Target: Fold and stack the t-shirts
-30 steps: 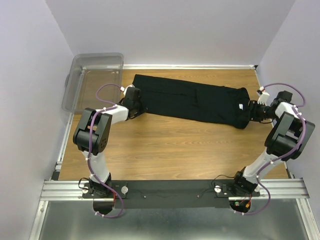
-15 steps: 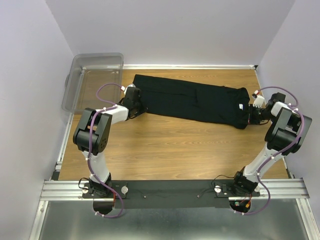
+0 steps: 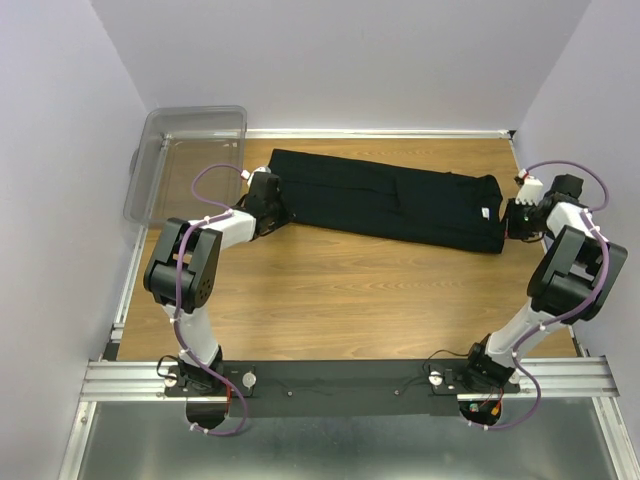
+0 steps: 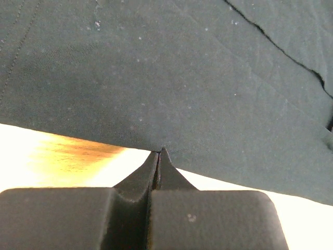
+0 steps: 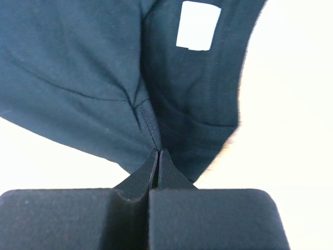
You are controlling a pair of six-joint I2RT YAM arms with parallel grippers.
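Note:
One black t-shirt [image 3: 390, 200] lies folded into a long band across the far half of the table. My left gripper [image 3: 272, 206] is at its left end. In the left wrist view the left gripper [image 4: 159, 152] is shut, its tips pinching the lower edge of the t-shirt [image 4: 171, 73]. My right gripper [image 3: 507, 218] is at the shirt's right end, by the white neck tag [image 3: 483, 212]. The right wrist view shows the right gripper [image 5: 158, 152] shut on a seam of the t-shirt [image 5: 78, 78] below the neck tag [image 5: 197, 25].
A clear plastic bin [image 3: 185, 160] stands at the far left, partly off the wooden table [image 3: 340, 300]. Purple walls close in on the left, back and right. The arm bases sit on the black rail [image 3: 330, 385] at the near edge.
My right gripper has gone from open to shut on the shirt's neck end and shifted slightly right, drawing that end out. The left arm has not moved.

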